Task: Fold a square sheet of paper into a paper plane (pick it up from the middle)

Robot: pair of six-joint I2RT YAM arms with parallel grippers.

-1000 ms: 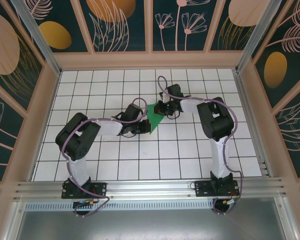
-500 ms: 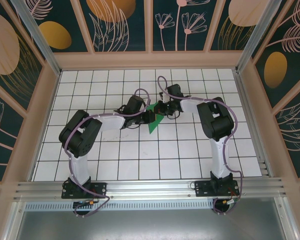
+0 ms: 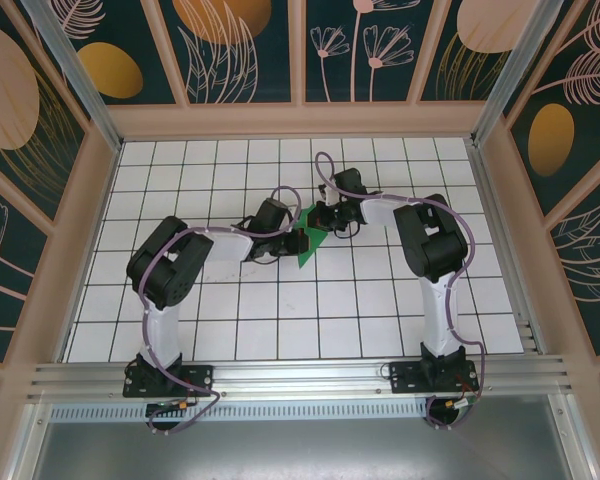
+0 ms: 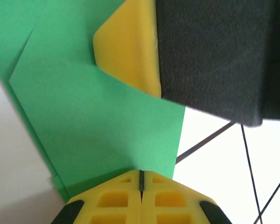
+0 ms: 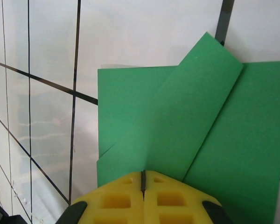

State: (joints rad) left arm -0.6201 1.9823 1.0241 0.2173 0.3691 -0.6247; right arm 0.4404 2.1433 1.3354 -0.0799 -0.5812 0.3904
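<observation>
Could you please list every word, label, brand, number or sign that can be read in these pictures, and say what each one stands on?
There is no readable text in these pictures.
Green paper: plain, no print.
Table: black grid lines, no figures.
Wall panels: painted plant shapes, no words.
Left tool and right tool: yellow, unmarked.
</observation>
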